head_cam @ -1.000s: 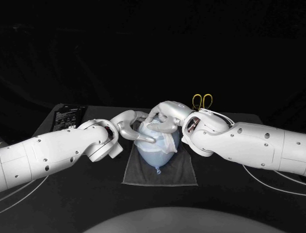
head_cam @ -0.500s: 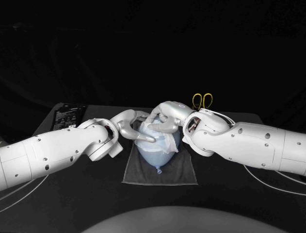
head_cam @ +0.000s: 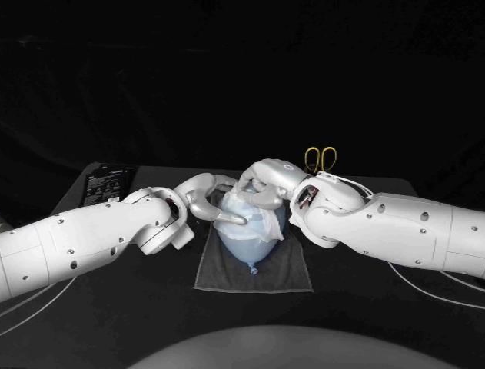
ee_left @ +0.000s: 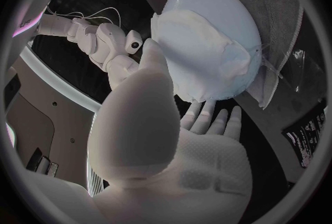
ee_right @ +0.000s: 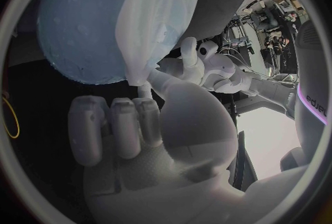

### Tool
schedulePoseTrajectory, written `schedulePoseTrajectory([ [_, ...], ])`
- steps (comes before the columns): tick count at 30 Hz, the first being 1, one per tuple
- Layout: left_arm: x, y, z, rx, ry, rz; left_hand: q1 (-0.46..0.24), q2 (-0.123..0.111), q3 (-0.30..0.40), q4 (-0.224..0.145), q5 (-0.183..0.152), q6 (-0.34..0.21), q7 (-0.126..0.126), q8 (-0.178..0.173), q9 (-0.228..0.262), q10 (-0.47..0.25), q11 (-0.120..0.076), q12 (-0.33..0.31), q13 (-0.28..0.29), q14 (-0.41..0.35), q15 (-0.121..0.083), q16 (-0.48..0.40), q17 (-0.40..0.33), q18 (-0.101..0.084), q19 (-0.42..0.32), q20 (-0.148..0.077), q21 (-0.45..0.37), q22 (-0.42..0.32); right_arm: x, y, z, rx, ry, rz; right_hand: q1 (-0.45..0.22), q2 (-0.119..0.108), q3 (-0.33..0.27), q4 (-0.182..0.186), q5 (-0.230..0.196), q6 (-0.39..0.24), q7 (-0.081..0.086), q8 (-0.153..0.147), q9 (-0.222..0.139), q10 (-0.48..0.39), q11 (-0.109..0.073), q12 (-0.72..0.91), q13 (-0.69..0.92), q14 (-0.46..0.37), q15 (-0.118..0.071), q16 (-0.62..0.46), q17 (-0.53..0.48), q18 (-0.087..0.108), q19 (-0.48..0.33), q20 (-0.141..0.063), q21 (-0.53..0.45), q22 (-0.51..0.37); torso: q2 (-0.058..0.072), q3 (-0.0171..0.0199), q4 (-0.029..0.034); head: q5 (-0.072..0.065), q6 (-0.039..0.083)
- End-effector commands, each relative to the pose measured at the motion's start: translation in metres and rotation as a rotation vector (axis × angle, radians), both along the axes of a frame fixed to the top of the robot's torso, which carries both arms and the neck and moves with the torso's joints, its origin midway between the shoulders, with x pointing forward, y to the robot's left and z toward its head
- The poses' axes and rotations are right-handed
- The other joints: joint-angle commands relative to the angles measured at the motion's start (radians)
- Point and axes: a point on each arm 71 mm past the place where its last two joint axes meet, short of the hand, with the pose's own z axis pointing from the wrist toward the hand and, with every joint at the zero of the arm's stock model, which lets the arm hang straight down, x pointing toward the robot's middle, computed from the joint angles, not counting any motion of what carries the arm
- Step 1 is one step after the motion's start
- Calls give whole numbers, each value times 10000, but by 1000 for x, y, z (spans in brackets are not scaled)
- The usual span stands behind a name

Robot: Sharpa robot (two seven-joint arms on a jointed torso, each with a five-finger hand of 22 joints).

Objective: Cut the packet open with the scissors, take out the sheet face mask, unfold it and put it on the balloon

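White mask (head_cam: 269,221) on balloon (head_cam: 242,242), left hand (head_cam: 201,201) fingers cupping it, right hand (head_cam: 267,182) fingers pinching mask, packet (head_cam: 107,184) text illegible

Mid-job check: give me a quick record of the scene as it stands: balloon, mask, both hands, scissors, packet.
balloon: lies on a grey cloth, knot toward the robot
mask: draped over part of the balloon, rumpled
left hand: cups the balloon, thumb at the mask's edge
right hand: fingers curled at the mask; it grips the mask
scissors: on the table behind the right hand, untouched
packet: at the table's far left, apart from both hands
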Motion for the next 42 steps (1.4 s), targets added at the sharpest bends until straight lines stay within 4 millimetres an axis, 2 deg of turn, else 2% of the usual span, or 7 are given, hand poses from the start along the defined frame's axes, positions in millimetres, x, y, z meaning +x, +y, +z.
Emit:
schedulePoseTrajectory([
  [1, -3, -2, -3, 35, 313, -195, 69, 7, 14, 10, 22, 64, 1167, 33, 8, 60, 5, 52, 7, -12, -64, -63, 16, -114, -79, 13, 16, 7, -1, -1, 2, 183, -451, 31, 125, -10, 51, -42, 67, 105, -26, 78, 42, 1023, -85, 54, 2627, 1170, -234, 35, 2635, -141, 795, -63, 50, 2427, -6, -7, 8, -5, -10],
  [11, -3, -2, -3, 44, 342, -212, 71, 9, 18, 9, 22, 59, 1167, 31, 10, 59, 5, 53, 6, -8, -63, -63, 17, -114, -78, 13, 16, 8, -3, -5, 12, 1500, -972, -337, 167, -32, 106, -132, 68, 156, -58, 185, 94, 1023, -119, 54, 2627, 1170, -267, 35, 2635, -148, 808, -98, 81, 2436, -2, -7, 8, 0, 11],
  [18, -3, -2, -3, 44, 337, -201, 71, 8, 18, 9, 23, 61, 1167, 33, 11, 57, 5, 53, 6, -5, -63, -62, 18, -114, -71, 13, 17, 9, -1, -12, 16, 2127, -736, -859, 159, -23, 136, -146, 68, 197, -72, 250, 124, 1023, -133, 54, 2627, 1170, -280, 35, 2635, -157, 821, -113, 116, 2447, -10, -11, 12, -14, 9],
  [32, -3, -1, -4, 56, 344, -183, 72, 6, 14, 10, 23, 47, 1167, 27, 10, 48, 5, 50, 3, -10, -64, -66, 18, -114, -77, 14, 17, 8, 10, -26, 22, 2310, -337, -1525, 145, 4, 170, -146, 68, 216, -76, 297, 147, 1023, -138, 54, 2627, 1170, -288, 35, 2635, -166, 838, -123, 157, 2460, -6, -5, 5, -19, 19],
  [42, -3, -1, -4, 61, 339, -164, 70, 3, 4, 10, 22, 24, 1166, 15, 7, 37, 3, 46, 1, -5, -64, -66, 20, -114, -81, 13, 17, 8, 26, -38, 23, 1959, -164, -1995, 141, 8, 174, -145, 68, 215, -75, 301, 149, 1023, -139, 54, 2627, 1170, -289, 35, 2635, -160, 827, -124, 129, 2451, -7, -5, 10, -67, 45],
])
